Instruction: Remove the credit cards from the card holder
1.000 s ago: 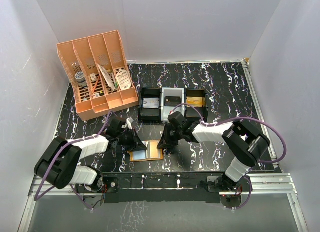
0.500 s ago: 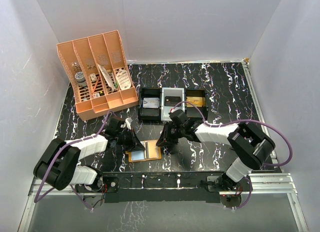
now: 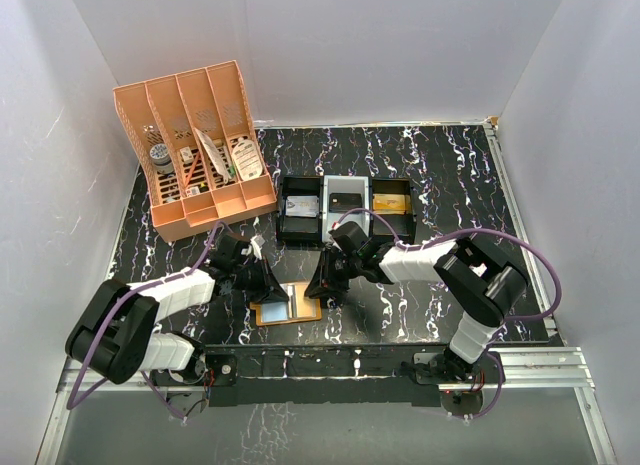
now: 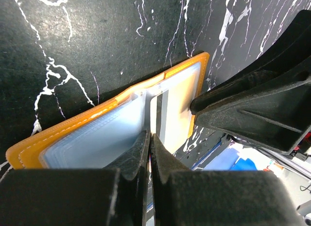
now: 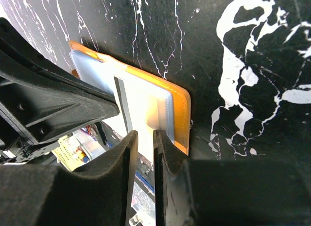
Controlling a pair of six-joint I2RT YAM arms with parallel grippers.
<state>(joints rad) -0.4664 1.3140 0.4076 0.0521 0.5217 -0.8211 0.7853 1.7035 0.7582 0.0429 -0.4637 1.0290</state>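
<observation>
**Speaker 1:** Moved since a second ago?
**Speaker 2:** Yes, the right tool slid left, over the card holder's right half on the table, fingers slightly parted, empty.
**Speaker 1:** Nearest credit card?
**Speaker 2:** Beneath it, long axis along the holder's fold. Meanwhile the left tool, closed, pins that fold.

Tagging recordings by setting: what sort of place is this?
Probably a lab test booth, not a real office: plain white walls enclose a black marbled table, with a metal rail along its near edge.
</observation>
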